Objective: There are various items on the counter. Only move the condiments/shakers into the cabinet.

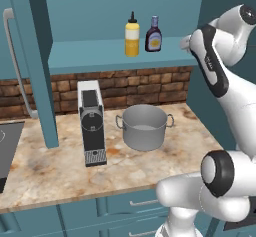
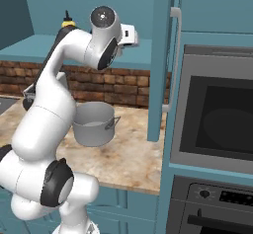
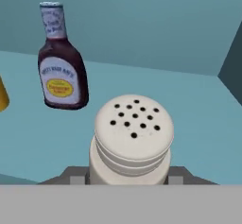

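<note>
Even, diffuse rendered light throughout, with no visible shadows beneath the steel pot and coffee machine on the worktop, a dim cabinet interior, no glare, and coarse, slightly blurred textures.

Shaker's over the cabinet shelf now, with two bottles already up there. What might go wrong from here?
1. The shaker sits between the jaws close to the brown sauce bottle; drifting that way may knock it over.
2. I cannot tell whether its base touches the shelf; releasing early might tip it.
3. The yellow squeeze bottle stands just past the sauce bottle, so a topple may hit it too.
</note>
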You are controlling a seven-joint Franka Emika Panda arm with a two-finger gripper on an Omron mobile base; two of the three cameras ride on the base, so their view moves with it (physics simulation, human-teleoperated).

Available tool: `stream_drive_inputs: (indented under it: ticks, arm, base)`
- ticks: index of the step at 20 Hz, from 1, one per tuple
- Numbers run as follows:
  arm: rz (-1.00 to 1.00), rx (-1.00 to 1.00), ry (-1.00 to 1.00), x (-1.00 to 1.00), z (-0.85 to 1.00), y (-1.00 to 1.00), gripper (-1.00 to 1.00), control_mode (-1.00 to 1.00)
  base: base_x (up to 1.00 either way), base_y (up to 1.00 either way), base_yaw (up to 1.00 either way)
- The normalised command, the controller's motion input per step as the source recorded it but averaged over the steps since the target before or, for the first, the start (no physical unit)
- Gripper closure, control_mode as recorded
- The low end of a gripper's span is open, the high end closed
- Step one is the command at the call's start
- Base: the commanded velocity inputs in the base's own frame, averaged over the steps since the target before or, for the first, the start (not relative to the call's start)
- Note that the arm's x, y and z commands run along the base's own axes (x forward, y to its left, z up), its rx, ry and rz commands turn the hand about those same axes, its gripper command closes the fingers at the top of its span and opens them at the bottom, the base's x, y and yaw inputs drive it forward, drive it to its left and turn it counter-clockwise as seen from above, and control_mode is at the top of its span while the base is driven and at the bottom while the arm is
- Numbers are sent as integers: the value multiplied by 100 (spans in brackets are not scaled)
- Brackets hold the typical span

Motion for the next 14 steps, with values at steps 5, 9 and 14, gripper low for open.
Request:
stream_drive_inputs:
  ticks: [5,9,14]
  arm:
    - [0,0,6,45,-43,0,100,-100]
    - [0,3,1,47,-23,0,100,-100]
    - [0,2,0,54,-7,0,100,-100]
  base:
    - [0,0,0]
    - [0,0,0]
    - [0,0,0]
